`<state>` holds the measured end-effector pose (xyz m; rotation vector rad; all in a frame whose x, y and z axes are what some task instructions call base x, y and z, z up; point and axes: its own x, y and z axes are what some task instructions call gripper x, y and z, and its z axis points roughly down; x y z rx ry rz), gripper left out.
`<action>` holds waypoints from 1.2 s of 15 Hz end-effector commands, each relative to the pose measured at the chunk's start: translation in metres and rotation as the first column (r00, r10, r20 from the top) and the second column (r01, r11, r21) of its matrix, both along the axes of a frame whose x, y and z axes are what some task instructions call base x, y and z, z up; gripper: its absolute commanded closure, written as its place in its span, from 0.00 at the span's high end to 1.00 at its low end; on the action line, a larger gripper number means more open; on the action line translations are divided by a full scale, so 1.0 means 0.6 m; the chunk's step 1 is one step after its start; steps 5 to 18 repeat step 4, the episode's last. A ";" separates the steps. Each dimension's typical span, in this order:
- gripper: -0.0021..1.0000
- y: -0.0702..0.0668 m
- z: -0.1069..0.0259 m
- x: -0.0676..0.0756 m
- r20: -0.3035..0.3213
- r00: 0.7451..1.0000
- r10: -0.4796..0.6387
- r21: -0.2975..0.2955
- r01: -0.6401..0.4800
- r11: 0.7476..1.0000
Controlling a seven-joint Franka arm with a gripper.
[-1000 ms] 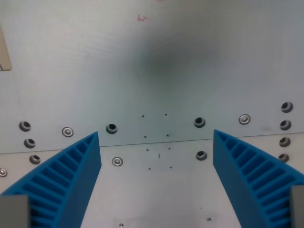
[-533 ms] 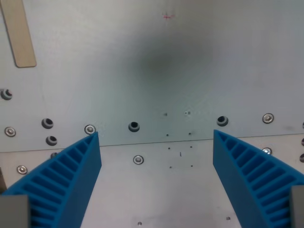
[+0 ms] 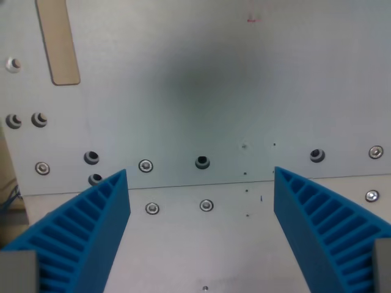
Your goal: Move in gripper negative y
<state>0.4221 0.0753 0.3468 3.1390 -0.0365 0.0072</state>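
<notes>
My gripper (image 3: 201,183) is open and empty, its two blue ribbed fingers (image 3: 91,226) at the lower left and lower right of the wrist view. It hangs over a bare grey metal plate (image 3: 201,91) with screws and holes. Nothing lies between the fingers. A seam (image 3: 201,182) between two plates runs across the view just at the fingertips.
A tan flat strip (image 3: 58,43) lies on the plate at the wrist view's upper left. A row of screws and holes, such as a dark hole (image 3: 201,162), runs across the middle. A small red mark (image 3: 252,20) sits near the top. The plate's edge shows at far left.
The whole scene has shifted to the wrist view's right, so the camera has moved left. The tan strip has come further into view. The fingers stay open the same width.
</notes>
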 end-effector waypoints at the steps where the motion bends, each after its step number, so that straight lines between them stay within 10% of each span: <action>1: 1.00 0.025 0.006 0.009 -0.005 1.000 -0.021 -0.004 0.021 1.000; 18: 1.00 0.050 0.005 0.010 -0.005 1.000 -0.021 -0.004 0.021 1.000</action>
